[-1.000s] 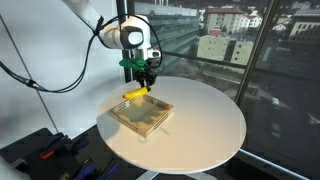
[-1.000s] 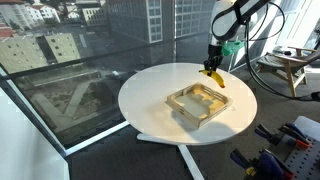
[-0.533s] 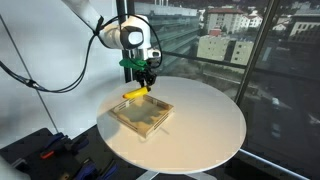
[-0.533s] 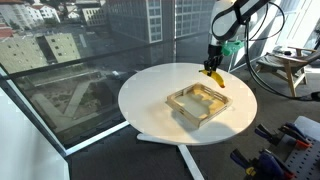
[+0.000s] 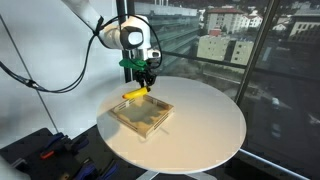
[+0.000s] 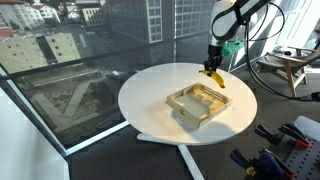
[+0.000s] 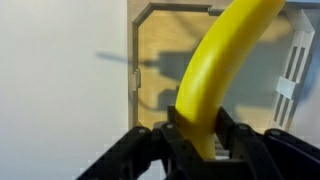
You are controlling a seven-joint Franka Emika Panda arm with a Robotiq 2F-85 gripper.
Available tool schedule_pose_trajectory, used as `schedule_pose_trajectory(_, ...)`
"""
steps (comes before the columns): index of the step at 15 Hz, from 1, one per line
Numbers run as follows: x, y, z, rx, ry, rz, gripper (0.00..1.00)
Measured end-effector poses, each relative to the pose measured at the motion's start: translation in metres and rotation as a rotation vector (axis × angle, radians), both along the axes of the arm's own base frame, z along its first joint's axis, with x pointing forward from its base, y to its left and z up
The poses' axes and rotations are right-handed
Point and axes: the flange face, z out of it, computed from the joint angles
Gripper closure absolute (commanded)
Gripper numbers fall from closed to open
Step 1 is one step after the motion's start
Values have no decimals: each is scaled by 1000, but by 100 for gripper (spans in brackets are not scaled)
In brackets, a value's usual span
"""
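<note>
Round white table (image 5: 210, 120) by tall windows (image 5: 250, 60) w/ city blocks outside. A shallow wooden tray (image 5: 158, 120) sits near the table's middle, a bit toward the edge where the arm stands. We read the step in hand as a carry: a yellow banana (image 5: 134, 94) hangs in the gripper (image 5: 146, 84) above the tray's rim on the arm's side, clear of the wood as far as we can tell. To do it well we'd grip firm w/o crushing, move slow so the long free end doesn't swing, and watch clearance vs. the rim. Jaws are clamped on one end of the banana, only the fruit's width between them. The wrist view shows the rest curving out over the tray's floor.
</note>
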Motion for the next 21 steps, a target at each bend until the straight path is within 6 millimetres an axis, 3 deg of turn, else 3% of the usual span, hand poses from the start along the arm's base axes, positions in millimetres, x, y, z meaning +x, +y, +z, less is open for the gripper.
schedule_pose_trajectory(6, 2, -11, 3, -2, -8, -16, 84)
schedule_pose_trajectory(13, 14, -51, 18, -14, -47, -73, 84)
schedule_pose_trajectory(21, 25, -88, 14, 37, -52, -115, 84)
